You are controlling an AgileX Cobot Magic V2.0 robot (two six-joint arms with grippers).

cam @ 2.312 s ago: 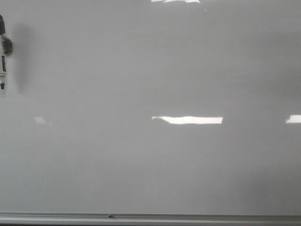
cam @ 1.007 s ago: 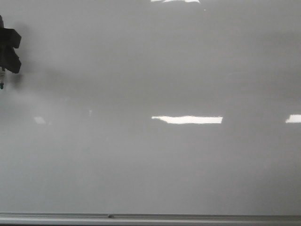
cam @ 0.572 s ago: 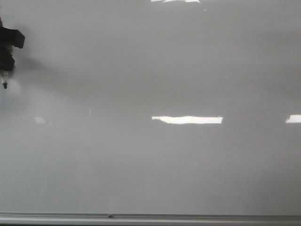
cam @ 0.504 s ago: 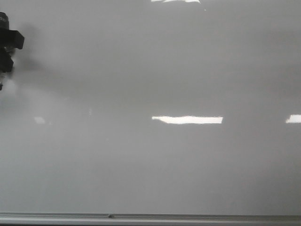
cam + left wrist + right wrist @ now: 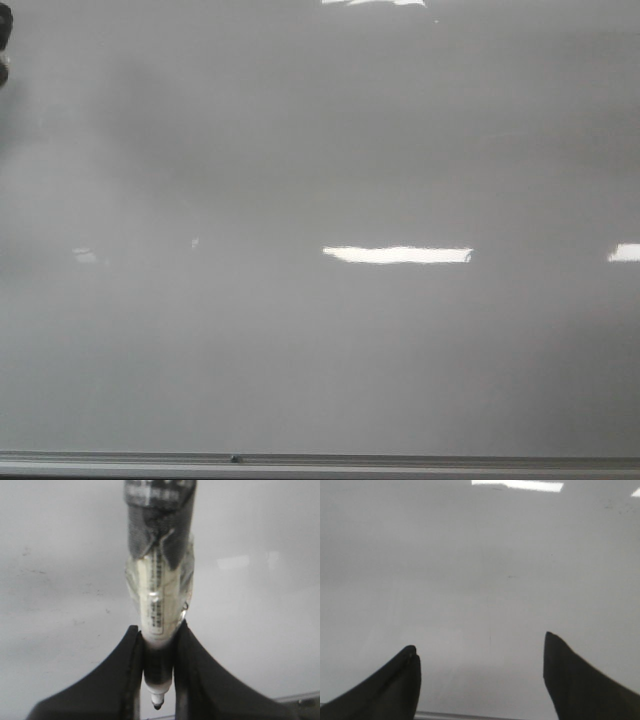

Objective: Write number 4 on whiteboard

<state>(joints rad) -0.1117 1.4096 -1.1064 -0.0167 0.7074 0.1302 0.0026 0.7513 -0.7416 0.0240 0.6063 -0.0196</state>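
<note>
The whiteboard [image 5: 330, 150] fills the front view, glossy pale grey, with a silver frame edge [image 5: 320, 463] along the bottom. No number 4 shows on it in any view. My left gripper [image 5: 157, 632] is shut on a white-barrelled marker [image 5: 157, 605], whose black uncapped tip [image 5: 158, 706] points out past the fingers toward the board [image 5: 260, 630]. In the front view only the dark back end of the marker shows at the far left edge. My right gripper [image 5: 480, 652] is open and empty over the board [image 5: 480, 570].
Bright light reflections [image 5: 397, 254] lie across the board. A small dark spot [image 5: 235, 460] sits on the bottom frame. Faint smudges [image 5: 75, 622] mark the board in the left wrist view.
The left gripper with the marker has moved left and down, nearly out of the front view; only a dark sliver of the marker remains at the left edge. No mark was left on the board.
</note>
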